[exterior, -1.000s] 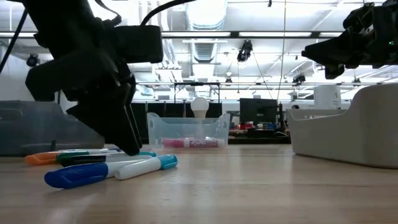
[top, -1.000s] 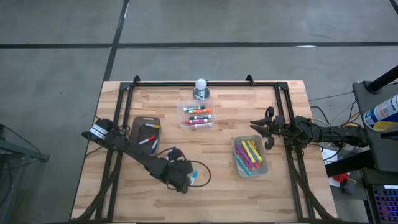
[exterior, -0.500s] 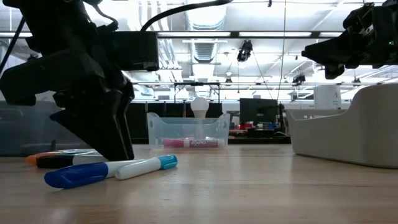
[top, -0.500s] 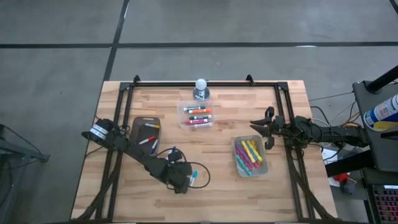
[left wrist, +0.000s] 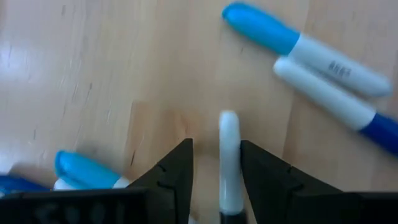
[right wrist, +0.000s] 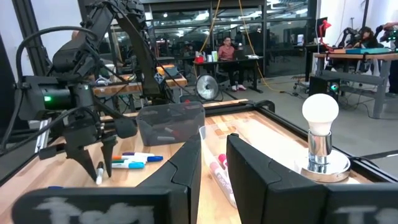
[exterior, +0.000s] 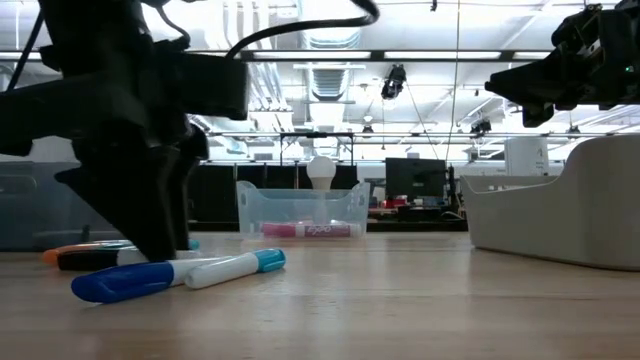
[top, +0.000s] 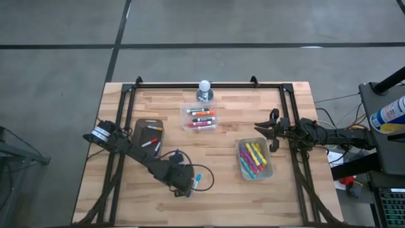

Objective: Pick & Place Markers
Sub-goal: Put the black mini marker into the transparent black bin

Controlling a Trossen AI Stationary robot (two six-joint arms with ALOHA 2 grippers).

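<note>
Loose markers point(top: 197, 180) lie flat on the wood near the table's near edge. In the low view they are a blue one point(exterior: 125, 283), a white one with a teal cap point(exterior: 235, 268) and a dark-capped one point(exterior: 95, 259). My left gripper point(left wrist: 216, 146) stands over them, fingers pointing down, open around a white-bodied marker point(left wrist: 229, 158). It also shows as my left gripper point(top: 182, 184) from above. My right gripper point(top: 269, 136) hovers open at the table's right, above and beyond a grey tub point(top: 268, 166) of markers. My left gripper has the white-bodied marker's shaft point(left wrist: 229, 186) between its two fingers, coming from above and pointing down. The marker lies on the table between the fingers, and its rounded end point(left wrist: 229, 118) sticks out past the fingertips. In the right wrist view it lies on the table below the gripper.
A clear tub point(top: 185, 118) with markers sits at the far middle, with a light bulb on a stand point(top: 204, 88) behind it. A dark flat tray point(top: 142, 125) holding a few markers lies at the left. Black rails point(top: 209, 84) frame the table. People sit in the room beyond.
My left gripper has shifted a little toward the table's left and tipped more upright over the loose markers. The green marker that lay under its fingers a second ago still lies among the loose markers.
</note>
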